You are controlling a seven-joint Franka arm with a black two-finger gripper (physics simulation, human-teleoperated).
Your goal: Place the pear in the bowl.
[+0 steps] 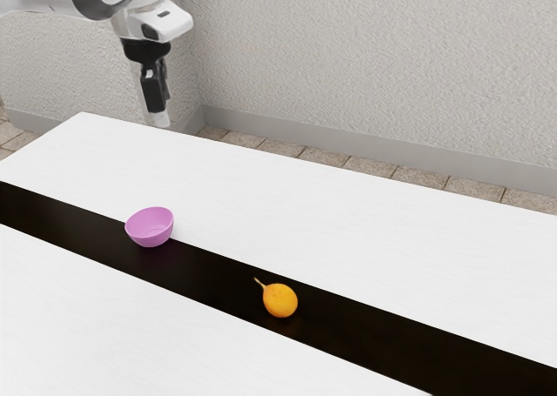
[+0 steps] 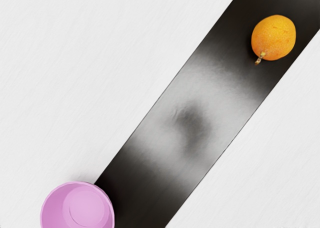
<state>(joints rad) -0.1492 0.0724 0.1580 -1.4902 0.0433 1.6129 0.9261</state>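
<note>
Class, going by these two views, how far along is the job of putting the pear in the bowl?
Done: nothing visible; the bowl is empty. In hand: not the pear, which lies on the dark strip, away from the raised gripper. Left: the whole job, reaching the pear, grasping it, carrying it over and releasing it in the bowl.

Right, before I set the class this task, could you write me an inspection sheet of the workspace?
Surface: white table with a glossy black strip across it
Job's things: orange-yellow pear with a stalk, lying on the strip; pink bowl, upright and empty, at the strip's edge
Clutter: nothing seen
Gripper: black, raised above the things, holding nothing
Cables: nothing seen
Surroundings: textured walls, grey skirting, tiled floor
</note>
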